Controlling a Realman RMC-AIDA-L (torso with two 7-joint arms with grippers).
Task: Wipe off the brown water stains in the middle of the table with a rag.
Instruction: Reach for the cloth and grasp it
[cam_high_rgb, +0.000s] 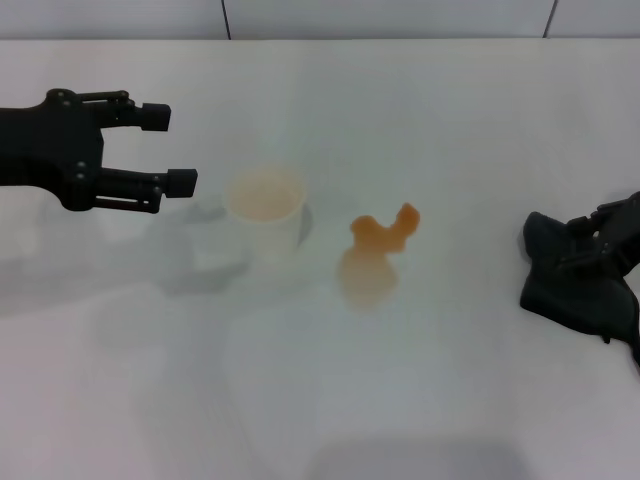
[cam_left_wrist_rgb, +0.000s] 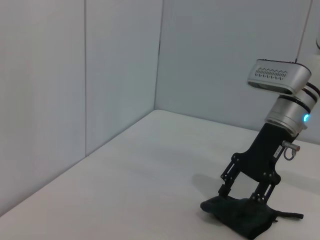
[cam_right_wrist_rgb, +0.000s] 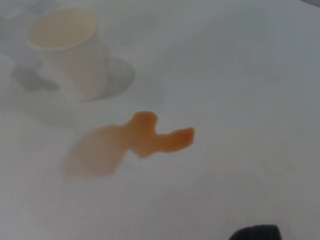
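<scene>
Head view: the brown water stains (cam_high_rgb: 378, 248) lie on the table (cam_high_rgb: 450, 130), a darker forked lobe on the far side and a paler oval lobe nearer the robot. A white paper cup (cam_high_rgb: 266, 212) stands upright just to the stains' left, apart from them. The left gripper (cam_high_rgb: 172, 150) hangs above the table to the left of the cup, arm reaching in horizontally from the frame edge, its two fingers spread wide with nothing between them. The rag (cam_high_rgb: 572, 282) lies well to the right of the stains, a black lump. The right gripper (cam_high_rgb: 592, 248) is down on the rag, partly cut by the frame edge; its finger spacing cannot be read here.

Left wrist view: this alone shows the right arm in full profile. The right gripper (cam_left_wrist_rgb: 243, 192) points steeply down, wrist tilted, both fingers (cam_left_wrist_rgb: 226, 184) planted on the rag (cam_left_wrist_rgb: 241, 214) and standing somewhat apart. Whether they pinch the cloth cannot be told. A thin strip of the rag trails off sideways on the table (cam_left_wrist_rgb: 140, 170). Stains and cup are outside this view.

Right wrist view: only here are the stains (cam_right_wrist_rgb: 131, 142) seen close, with the cup (cam_right_wrist_rgb: 70, 50) just beyond them on the table (cam_right_wrist_rgb: 250, 75). A dark edge at the frame border is unidentifiable.
</scene>
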